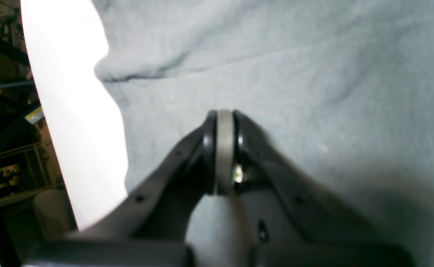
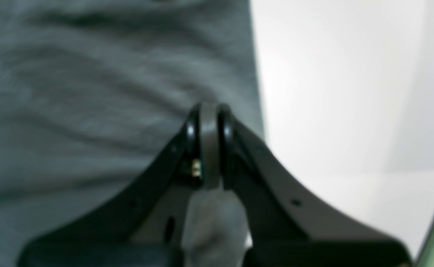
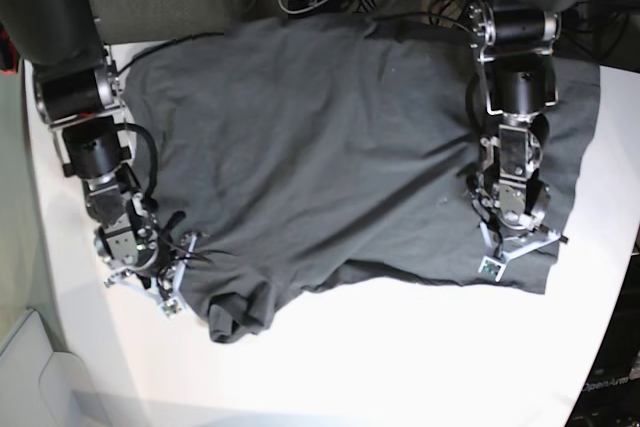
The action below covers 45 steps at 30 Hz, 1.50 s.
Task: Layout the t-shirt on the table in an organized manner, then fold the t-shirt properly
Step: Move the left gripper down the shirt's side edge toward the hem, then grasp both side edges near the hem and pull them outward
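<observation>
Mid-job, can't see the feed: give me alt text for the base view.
A dark grey t-shirt lies spread but wrinkled on the white table, one sleeve bunched near the front edge. The right gripper and left gripper are each shut at opposite side edges of the shirt.

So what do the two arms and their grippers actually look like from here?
Both arms are chains of black cylindrical joints with silver metal brackets and black cables. The left gripper and right gripper have dark, curved tapering fingers with pale grey pads.

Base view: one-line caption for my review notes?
Both grippers, left and right, are shut over the t-shirt spread on the table.
</observation>
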Each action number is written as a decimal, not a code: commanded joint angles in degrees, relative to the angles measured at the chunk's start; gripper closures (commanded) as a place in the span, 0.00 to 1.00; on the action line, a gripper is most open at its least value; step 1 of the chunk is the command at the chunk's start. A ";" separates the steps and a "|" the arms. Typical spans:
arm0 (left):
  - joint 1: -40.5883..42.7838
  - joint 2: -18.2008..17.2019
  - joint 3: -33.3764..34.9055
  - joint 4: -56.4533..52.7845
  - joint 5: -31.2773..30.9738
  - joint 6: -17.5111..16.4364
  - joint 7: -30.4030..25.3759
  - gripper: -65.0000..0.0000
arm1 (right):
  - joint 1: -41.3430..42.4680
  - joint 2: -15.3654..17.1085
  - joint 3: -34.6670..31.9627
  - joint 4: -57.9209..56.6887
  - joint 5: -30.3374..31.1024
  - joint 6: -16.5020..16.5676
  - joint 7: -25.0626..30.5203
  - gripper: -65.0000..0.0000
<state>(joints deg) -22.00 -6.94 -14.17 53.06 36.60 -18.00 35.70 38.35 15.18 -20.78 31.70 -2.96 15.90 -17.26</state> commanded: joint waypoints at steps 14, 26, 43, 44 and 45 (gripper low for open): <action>-4.86 1.53 -0.20 2.37 -0.95 -1.21 0.65 1.00 | 2.22 5.35 1.21 0.96 0.10 -0.30 0.16 1.00; -3.80 1.80 -0.20 13.98 -0.86 -1.21 5.48 1.00 | 6.18 0.60 3.24 0.96 -0.16 4.19 -0.90 1.00; 3.14 -0.75 -7.67 13.54 -0.86 -1.21 5.04 1.00 | 5.74 -5.90 2.62 0.60 -0.34 5.95 1.83 1.00; 3.14 -0.93 -7.67 13.62 -0.86 -1.21 5.04 1.00 | 5.65 -5.82 1.83 0.60 -0.34 5.95 1.83 1.00; 3.14 -1.10 -7.67 13.62 -0.86 -1.21 5.04 1.00 | 5.56 -5.55 1.39 0.60 -0.34 5.86 1.83 1.00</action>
<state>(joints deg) -17.23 -7.51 -21.82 65.67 35.48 -19.73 41.32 41.98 9.21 -19.59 31.55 -3.62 21.87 -16.84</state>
